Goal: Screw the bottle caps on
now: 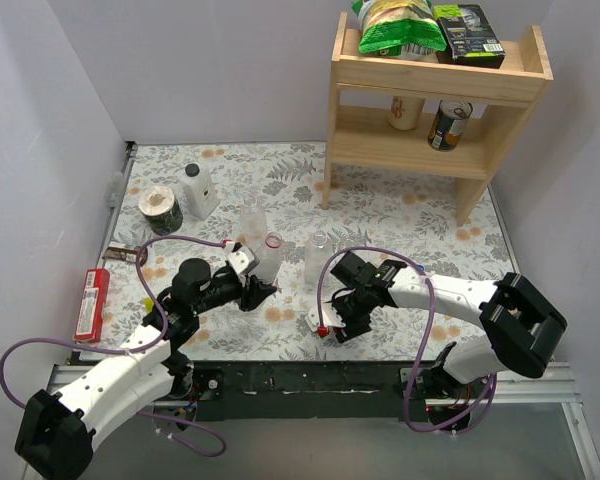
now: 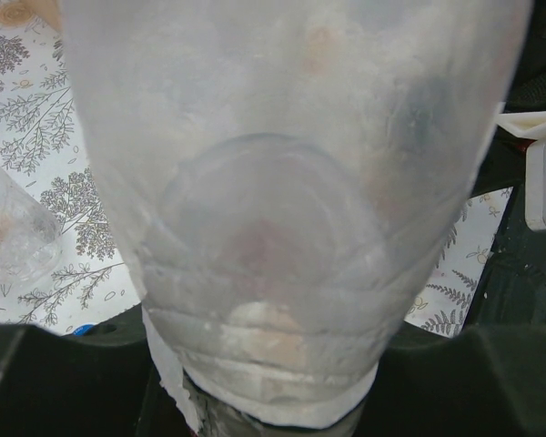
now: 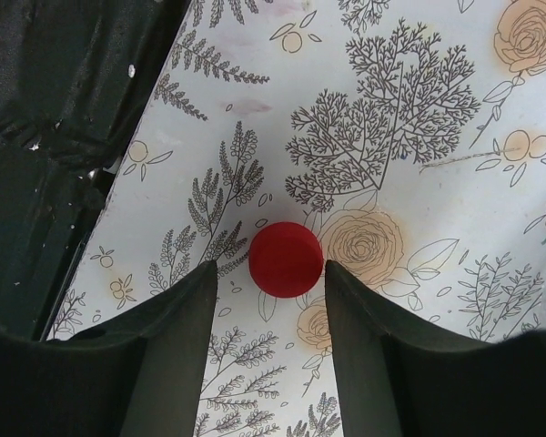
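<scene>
We are looking at a table (image 1: 400,215) covered with a cloth of flowers and leaves, with white walls around it.

Our right gripper (image 3: 271,271) is down low over the cloth. Its two fingers stand partly open, one on each side of the red cap (image 3: 286,259). The cap lies flat on the cloth, near the front edge of the table. One finger looks like it touches the side of the cap, and the other has a small gap. So we are not pinching it yet.

Our left gripper (image 1: 260,289) is squeezed tight on a clear bottle (image 2: 291,182). The bottle's mouth points up and has no cap on it. We cannot tell if the bottle rests on the cloth. A second clear bottle (image 1: 318,258) stands near it, and a third one (image 1: 252,222) stands just behind. We cannot see the blue caps. Farther back are a white bottle (image 1: 198,190) and a wooden shelf (image 1: 435,90).

We think the next step is to pick up the red cap, and it could go wrong. The cap is small and flat, so fingers that close too high may slip over it. If one finger pushes first, the cap could slide away or flip, or even drop off the front edge. Later, a cap put on crooked will not turn. The soft bottle might also squash or twist in our left fingers.
</scene>
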Robot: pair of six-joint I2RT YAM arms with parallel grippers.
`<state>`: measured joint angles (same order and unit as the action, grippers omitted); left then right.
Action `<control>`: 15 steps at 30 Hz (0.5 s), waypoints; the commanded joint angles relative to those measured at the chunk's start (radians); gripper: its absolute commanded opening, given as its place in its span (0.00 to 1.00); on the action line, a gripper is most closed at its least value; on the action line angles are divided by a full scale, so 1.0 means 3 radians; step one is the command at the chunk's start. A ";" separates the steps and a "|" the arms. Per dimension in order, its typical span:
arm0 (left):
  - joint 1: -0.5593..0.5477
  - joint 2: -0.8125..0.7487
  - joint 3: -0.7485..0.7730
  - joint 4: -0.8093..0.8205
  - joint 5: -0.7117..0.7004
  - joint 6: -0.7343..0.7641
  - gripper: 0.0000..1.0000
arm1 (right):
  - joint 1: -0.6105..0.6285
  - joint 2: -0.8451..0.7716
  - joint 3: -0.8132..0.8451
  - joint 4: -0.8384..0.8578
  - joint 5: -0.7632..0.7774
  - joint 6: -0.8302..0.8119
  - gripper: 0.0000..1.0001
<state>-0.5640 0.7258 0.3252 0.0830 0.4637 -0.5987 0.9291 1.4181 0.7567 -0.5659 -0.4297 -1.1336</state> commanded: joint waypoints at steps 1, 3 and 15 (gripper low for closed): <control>0.0034 -0.0016 0.0092 0.0046 0.0034 -0.0009 0.00 | 0.0022 0.0054 0.0086 0.0087 -0.0071 -0.0087 0.56; 0.0039 -0.0011 0.0082 0.0061 0.0039 -0.0009 0.00 | 0.0022 0.0064 0.0091 0.0102 -0.0071 -0.0062 0.56; 0.0049 0.0015 0.0041 0.0117 0.0060 -0.0029 0.00 | 0.0022 0.0136 0.0101 0.0153 -0.0076 -0.0031 0.49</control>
<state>-0.5571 0.7322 0.3252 0.0914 0.4660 -0.6071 0.9318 1.4536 0.7574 -0.5407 -0.4294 -1.1316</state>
